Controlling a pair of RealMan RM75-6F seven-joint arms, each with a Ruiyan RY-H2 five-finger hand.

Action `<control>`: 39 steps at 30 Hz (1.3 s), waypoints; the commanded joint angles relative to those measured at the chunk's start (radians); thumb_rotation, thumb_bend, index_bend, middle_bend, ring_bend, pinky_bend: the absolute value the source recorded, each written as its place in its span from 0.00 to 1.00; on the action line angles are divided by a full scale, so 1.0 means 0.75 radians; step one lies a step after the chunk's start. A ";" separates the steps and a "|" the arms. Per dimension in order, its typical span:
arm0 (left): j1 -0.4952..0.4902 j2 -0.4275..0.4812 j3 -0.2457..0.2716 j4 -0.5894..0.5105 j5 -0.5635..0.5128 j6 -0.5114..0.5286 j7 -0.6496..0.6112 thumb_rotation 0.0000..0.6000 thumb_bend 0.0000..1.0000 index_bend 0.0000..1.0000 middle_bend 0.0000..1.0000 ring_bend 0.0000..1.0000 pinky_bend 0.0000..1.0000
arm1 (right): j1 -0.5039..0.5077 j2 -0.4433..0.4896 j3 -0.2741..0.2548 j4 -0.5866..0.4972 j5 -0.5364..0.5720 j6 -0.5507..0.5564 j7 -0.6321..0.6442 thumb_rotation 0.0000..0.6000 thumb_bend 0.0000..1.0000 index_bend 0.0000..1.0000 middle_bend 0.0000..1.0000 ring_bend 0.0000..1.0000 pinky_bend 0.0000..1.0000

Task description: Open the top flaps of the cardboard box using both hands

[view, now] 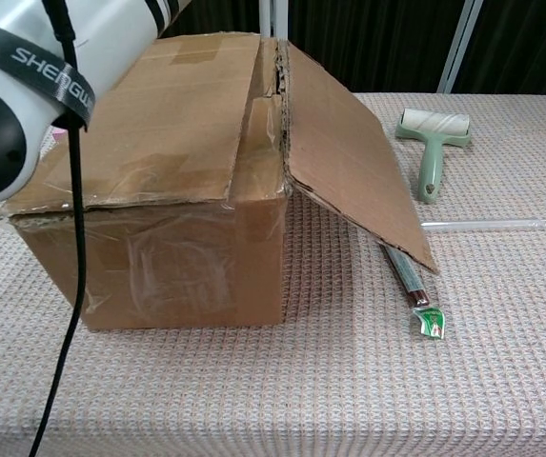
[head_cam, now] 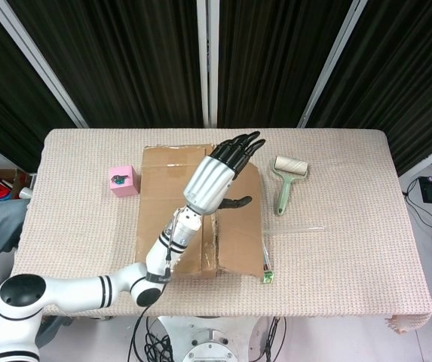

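Cardboard box (head_cam: 178, 215) sits on the woven surface (head_cam: 351, 249) toward its left-centre, with the pink cube (head_cam: 122, 181) just beyond the box's left side. Its right-hand top flap (view: 353, 176) is swung outward and hangs sloping down over the box's right edge, its free edge reaching down toward the long red stick (view: 408, 279) lying to the right of the box. The left-hand top flap (view: 168, 119) lies flat and closed on the box. Further right of the box rest a green-handled lint roller (head_cam: 286, 181) and a clear rod (head_cam: 295, 228).

The left hand (head_cam: 219, 177) hovers above the opened flap, fingers (head_cam: 240, 148) stretched out and apart, grasping nothing; whether the palm touches the cardboard cannot be told. The right hand appears in neither view.

By my reading, the first flap is done and the task stands about halfway, assuming no inner flaps wait underneath. The next move calls for a hand to reach the seam near the right edge of the box top, hook under the free edge of the closed flap, and swing it outward to the box's left, while the box is kept from sliding.
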 commanded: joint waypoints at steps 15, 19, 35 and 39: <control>0.682 0.902 0.316 -0.382 -0.109 0.101 -0.072 1.00 0.04 0.04 0.05 0.09 0.21 | 0.177 0.161 0.049 -0.348 -0.202 -0.031 -0.287 1.00 0.18 0.00 0.00 0.00 0.00; 0.852 0.982 0.418 -0.303 -0.080 0.158 -0.284 1.00 0.01 0.04 0.05 0.09 0.21 | 0.317 0.175 0.116 -0.497 -0.237 -0.131 -0.401 1.00 0.10 0.00 0.00 0.00 0.00; 1.242 0.891 0.596 0.078 0.153 0.514 -0.719 1.00 0.00 0.04 0.05 0.09 0.21 | 1.165 -0.200 0.445 -0.657 0.216 -0.815 -1.205 1.00 0.00 0.00 0.00 0.00 0.00; 1.302 0.839 0.598 0.199 0.177 0.577 -0.856 1.00 0.00 0.03 0.05 0.09 0.21 | 1.343 -0.426 0.443 -0.505 0.291 -0.841 -1.383 1.00 0.00 0.00 0.00 0.00 0.00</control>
